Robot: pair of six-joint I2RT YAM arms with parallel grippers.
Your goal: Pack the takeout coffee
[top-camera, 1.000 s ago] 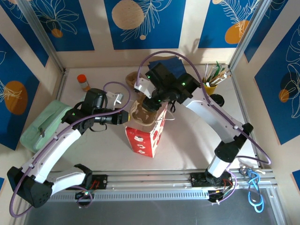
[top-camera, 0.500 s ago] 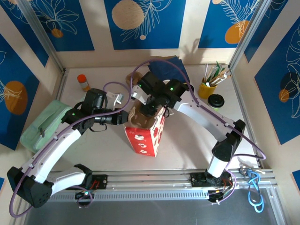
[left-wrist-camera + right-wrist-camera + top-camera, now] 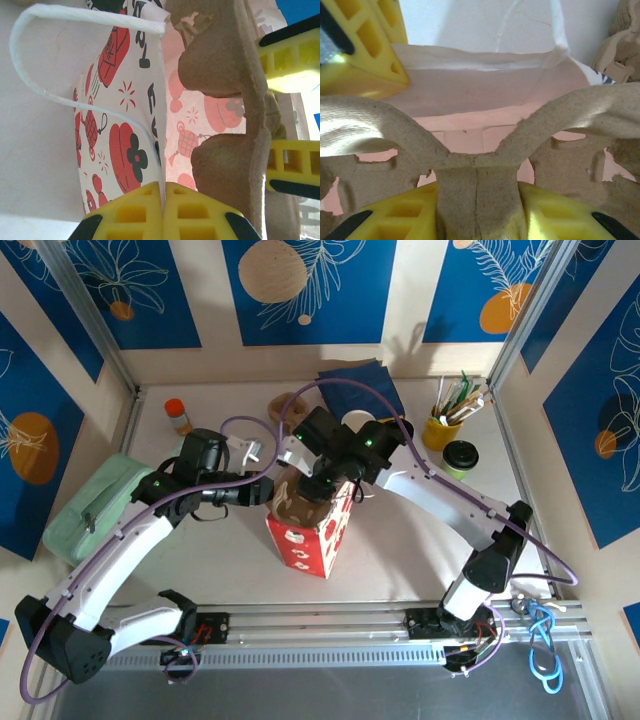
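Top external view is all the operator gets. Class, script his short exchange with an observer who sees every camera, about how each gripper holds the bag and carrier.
Operator: Is the left gripper really pinching the bag?
Observer: Yes, the left gripper is shut flat on the paper bag's top edge.
Operator: And how does the right one hold the carrier?
Observer: The right gripper clamps the pulp carrier by its central rib.
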